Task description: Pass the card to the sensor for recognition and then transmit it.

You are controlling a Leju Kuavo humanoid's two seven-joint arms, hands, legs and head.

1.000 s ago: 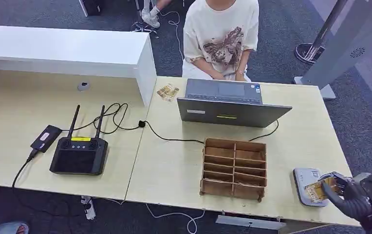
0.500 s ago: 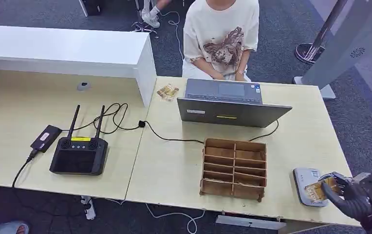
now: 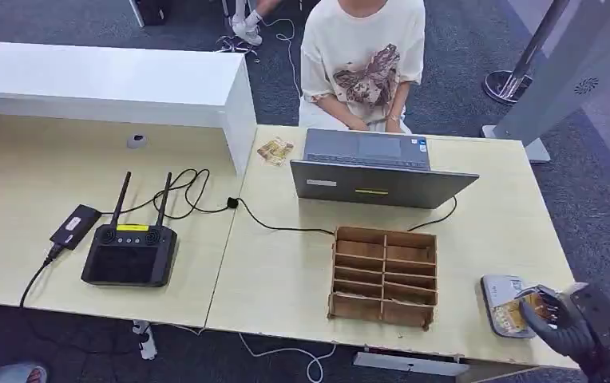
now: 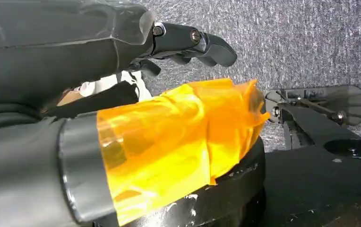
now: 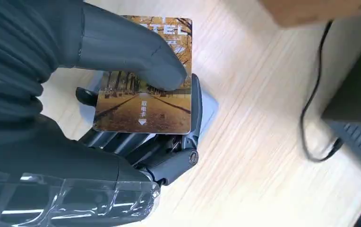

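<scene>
One card (image 5: 143,92) is pinched flat by the right hand (image 3: 553,313) over the sensor (image 3: 500,294) at the surface's (image 3: 286,271) near right corner, so it can be read.

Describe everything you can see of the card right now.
The card is a flat rectangle printed with an autumn tree avenue in golden browns, with white lettering and a small arrow. The right hand grips it, thumb pressed across its face and fingers beneath. It sits over the grey sensor pad at the table's near right corner; whether they touch is unclear.
</scene>
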